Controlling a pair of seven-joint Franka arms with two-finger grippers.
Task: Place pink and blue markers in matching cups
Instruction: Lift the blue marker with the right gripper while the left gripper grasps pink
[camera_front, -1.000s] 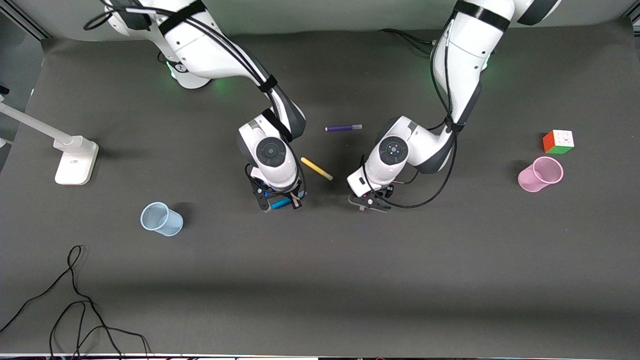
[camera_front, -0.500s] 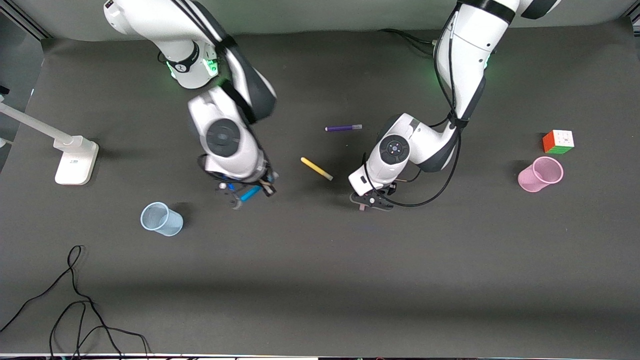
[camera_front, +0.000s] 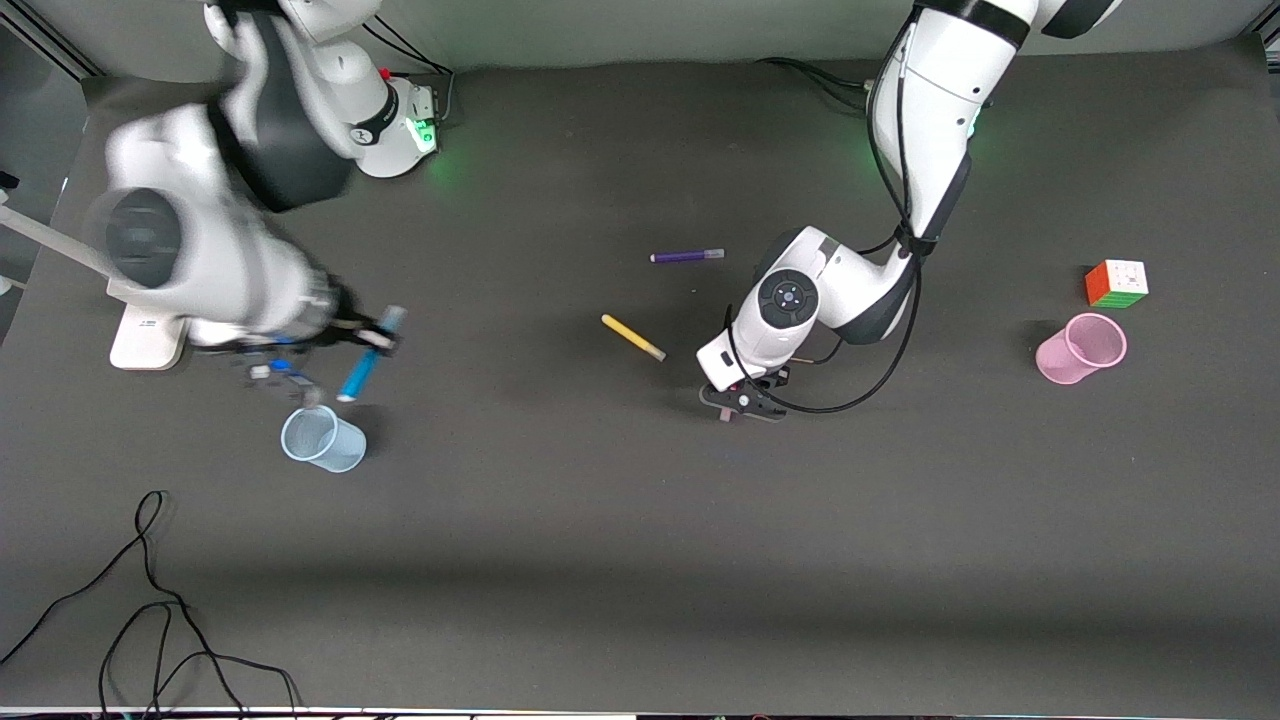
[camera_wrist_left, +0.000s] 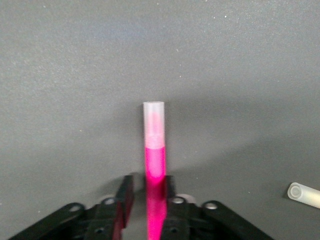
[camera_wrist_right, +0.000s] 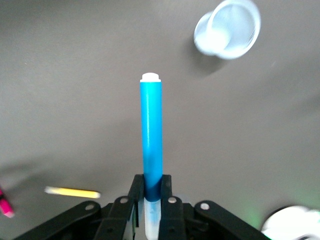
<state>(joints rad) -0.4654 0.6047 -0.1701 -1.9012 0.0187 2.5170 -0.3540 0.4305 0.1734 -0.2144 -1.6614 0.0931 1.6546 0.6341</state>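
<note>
While the right gripper (camera_front: 335, 355) grips the blue marker (camera_front: 366, 356) above the blue cup (camera_front: 322, 439), the left gripper (camera_front: 743, 402) closes around the pink marker (camera_wrist_left: 155, 160) beside the yellow pen (camera_front: 633, 337).

Even, soft overhead light leaves faint shadows on the dark bench (camera_front: 640, 560) beside the blue cup (camera_front: 322, 438) and pink cup (camera_front: 1080, 347), green glow marks both arm bases, and the right arm (camera_front: 200, 250) near the blue cup is motion-blurred while the left arm (camera_front: 850, 290) shows sharp.

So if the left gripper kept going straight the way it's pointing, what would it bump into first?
Probably the bare table. The left gripper points down at it, closing around the pink marker, and the fingertips would likely touch first.
</note>
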